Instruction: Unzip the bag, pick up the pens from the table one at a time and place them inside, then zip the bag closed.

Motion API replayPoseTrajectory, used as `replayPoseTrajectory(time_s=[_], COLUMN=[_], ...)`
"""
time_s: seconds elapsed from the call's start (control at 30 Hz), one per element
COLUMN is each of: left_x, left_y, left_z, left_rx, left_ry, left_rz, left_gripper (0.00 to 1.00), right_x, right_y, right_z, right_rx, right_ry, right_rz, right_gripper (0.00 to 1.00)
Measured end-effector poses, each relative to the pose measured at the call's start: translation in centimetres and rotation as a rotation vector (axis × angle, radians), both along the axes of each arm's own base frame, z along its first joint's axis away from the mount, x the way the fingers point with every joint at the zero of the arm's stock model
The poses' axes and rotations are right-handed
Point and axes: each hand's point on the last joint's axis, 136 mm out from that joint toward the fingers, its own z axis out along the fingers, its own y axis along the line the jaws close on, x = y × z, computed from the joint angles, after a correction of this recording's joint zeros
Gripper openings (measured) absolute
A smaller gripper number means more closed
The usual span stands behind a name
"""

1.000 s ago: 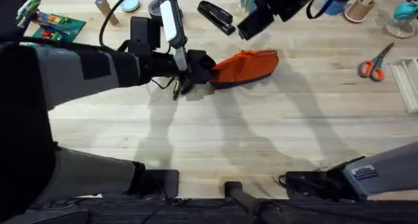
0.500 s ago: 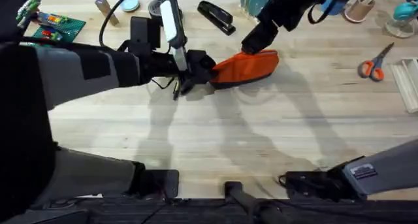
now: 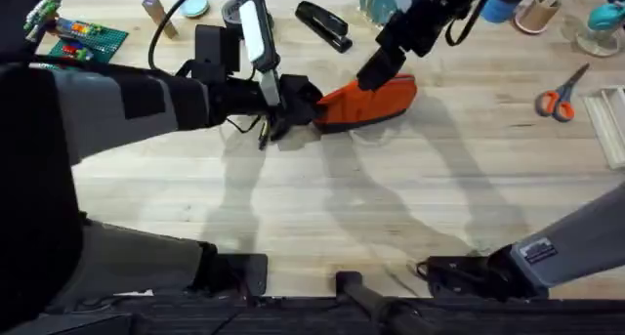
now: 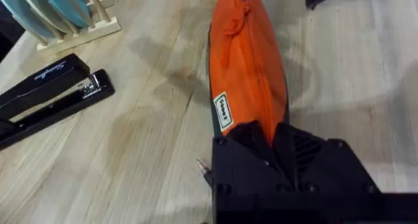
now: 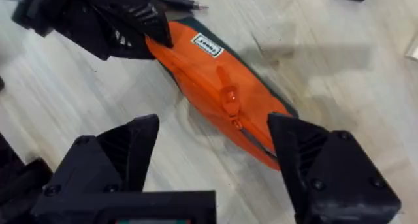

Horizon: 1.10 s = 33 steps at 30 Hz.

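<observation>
Bracing: the left gripper (image 3: 298,103) is pinched on the near end of the bag (image 3: 366,99), by my reading to anchor it so the zipper can be drawn without the pouch sliding.
Bag position: lying on the table (image 3: 391,208) at about 12 o'clock from centre, long axis running 9 to 3 o'clock, zipper seam up and looking zipped.
Right claw: the right gripper (image 5: 215,152) hangs above the bag's far end with its fingers spread wide, holding nothing; the zipper pull (image 5: 228,96) sits between them but lower, apparently untouched.
Likely step: closing on the pull to unzip.
Pens: one dark tip (image 4: 204,166) peeks out beside the left claw; not yet in the bag.
Bystander: a stapler (image 3: 322,25) at 11 o'clock of the bag, apart from it.
</observation>
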Motion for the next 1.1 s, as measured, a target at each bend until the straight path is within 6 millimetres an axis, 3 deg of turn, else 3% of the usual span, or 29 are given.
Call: replayPoseTrajectory(time_s=[0.23,0.8,1.1], left_x=[0.0,0.0,0.0], left_y=[0.0,0.0,0.0], left_z=[0.0,0.0,0.0], left_rx=[0.0,0.0,0.0], left_ry=[0.0,0.001,0.001], left_rz=[0.0,0.0,0.0], left_gripper=[0.041,0.041,0.041], right_x=[0.1,0.1,-0.2], right_y=[0.3,0.5,1.0], right_z=[-2.3,-3.1,-2.9], right_rx=[-0.007,-0.004,0.024], right_ry=[0.069,0.097,0.109], right_rz=[0.003,0.005,0.011], right_gripper=[0.995,0.945,0.719])
